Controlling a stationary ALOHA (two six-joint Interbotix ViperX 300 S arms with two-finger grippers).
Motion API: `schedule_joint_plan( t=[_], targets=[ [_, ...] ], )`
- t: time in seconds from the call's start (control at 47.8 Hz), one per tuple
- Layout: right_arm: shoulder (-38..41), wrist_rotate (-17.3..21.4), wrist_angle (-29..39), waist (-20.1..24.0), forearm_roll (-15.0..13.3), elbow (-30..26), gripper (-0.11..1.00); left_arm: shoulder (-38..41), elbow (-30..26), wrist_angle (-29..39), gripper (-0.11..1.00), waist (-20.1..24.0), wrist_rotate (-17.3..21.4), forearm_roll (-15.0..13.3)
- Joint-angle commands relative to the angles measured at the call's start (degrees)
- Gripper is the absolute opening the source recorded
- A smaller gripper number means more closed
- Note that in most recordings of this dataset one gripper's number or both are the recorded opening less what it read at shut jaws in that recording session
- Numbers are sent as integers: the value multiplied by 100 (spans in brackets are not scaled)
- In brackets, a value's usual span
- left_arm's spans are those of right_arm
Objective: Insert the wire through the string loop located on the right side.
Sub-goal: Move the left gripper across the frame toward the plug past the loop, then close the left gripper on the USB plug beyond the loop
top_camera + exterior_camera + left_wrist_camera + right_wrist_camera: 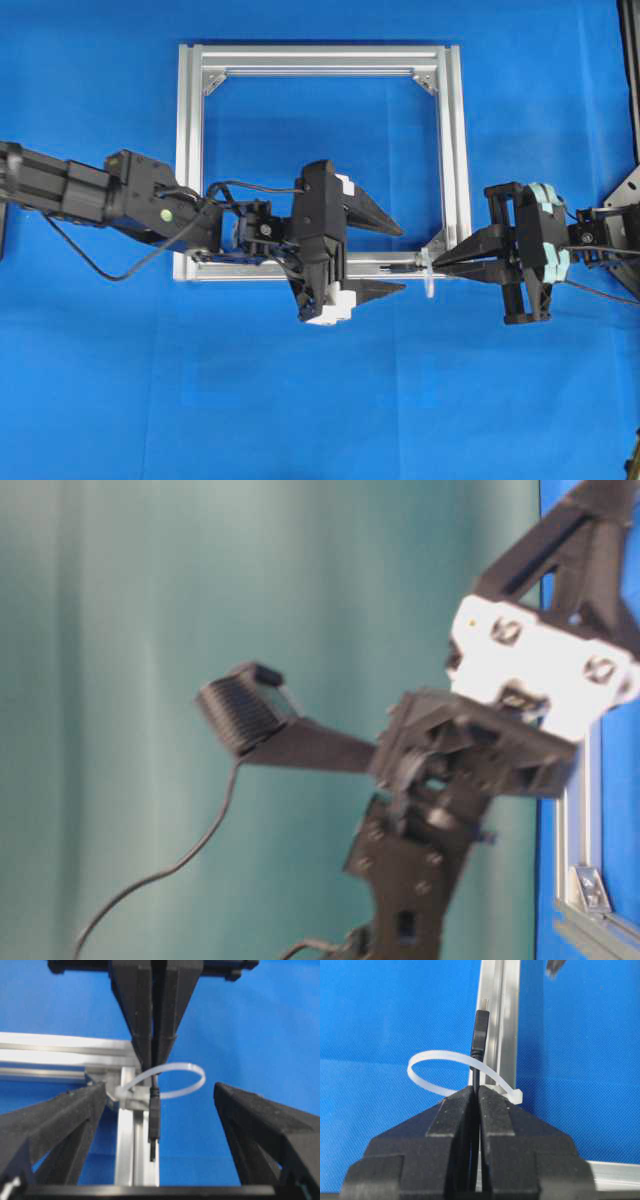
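The wire (479, 1042) passes through the string loop (437, 1067) at the frame (452, 150) corner; insertion looks done. Your right claw (437, 262) pinches the wire just short of the loop. Your left claw (398, 260) gapes wide, empty. Left: move in towards the wire's free end.

Frame (320, 165): brushed silver aluminium, slightly glossy. String loop (187, 1080): smooth translucent whitish plastic. Wire (478, 1045): matt black. Table cover (100, 380): blue, finely textured, matt.
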Motion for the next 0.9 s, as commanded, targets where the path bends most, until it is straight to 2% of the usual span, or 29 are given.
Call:
schedule_joint_plan(
  t=[0.0,0.167,0.878],
  targets=[
    [-35,-9,-26,0,9,-97,-4,114,-237,-18,91,18,9,18],
    [-26,-9,-26,-9,9,-97,-4,369,-387,-18,91,18,9,18],
    [-26,-9,-26,0,-9,-97,-4,466,-501,272,90,18,0,18]
  ],
)
